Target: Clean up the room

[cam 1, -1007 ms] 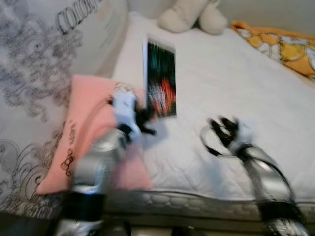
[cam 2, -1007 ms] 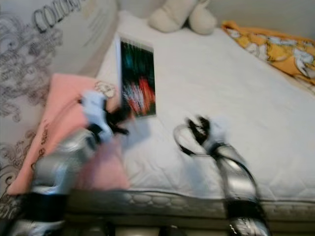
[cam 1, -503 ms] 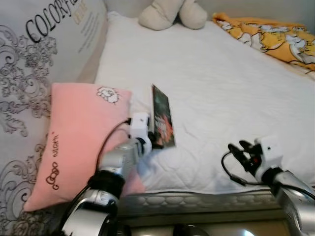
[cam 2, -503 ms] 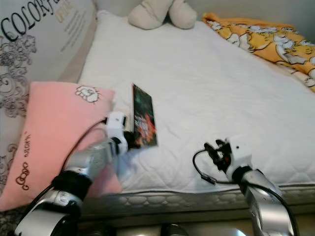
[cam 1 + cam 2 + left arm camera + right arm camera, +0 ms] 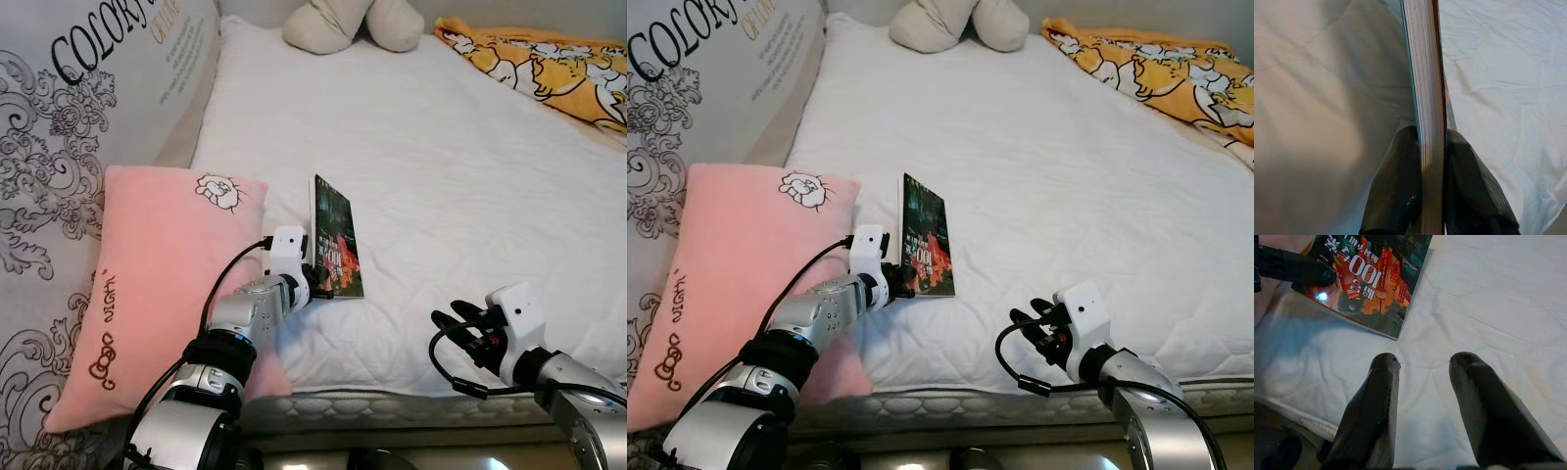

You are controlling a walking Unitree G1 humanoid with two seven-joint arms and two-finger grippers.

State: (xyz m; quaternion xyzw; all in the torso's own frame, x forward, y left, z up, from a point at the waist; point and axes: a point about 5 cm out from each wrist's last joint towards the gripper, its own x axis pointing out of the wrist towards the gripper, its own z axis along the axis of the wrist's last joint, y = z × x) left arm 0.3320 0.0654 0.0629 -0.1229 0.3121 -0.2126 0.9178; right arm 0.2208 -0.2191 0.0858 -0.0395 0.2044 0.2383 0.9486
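Note:
A book [image 5: 334, 240] with a dark green and red cover stands on edge on the white mattress [image 5: 470, 157], beside a pink pillow [image 5: 147, 284]. My left gripper [image 5: 312, 282] is shut on the book's near end. In the left wrist view both black fingers [image 5: 1396, 196] press its page block [image 5: 1426, 98]. My right gripper [image 5: 453, 321] hovers low over the mattress near the front edge, to the right of the book. Its fingers [image 5: 1374, 411] are open with nothing between them, and the book's cover [image 5: 1371, 279] lies just beyond them.
A cream plush toy [image 5: 343, 22] lies at the far end of the bed. An orange patterned blanket [image 5: 539, 59] covers the far right. A grey printed cover [image 5: 59, 117] with black lettering rises along the left. The mattress edge [image 5: 392, 406] runs close in front.
The view has shifted slightly. The left gripper still holds the book, now a little nearer and lower on the mattress. The right gripper has dropped slightly toward the front edge.

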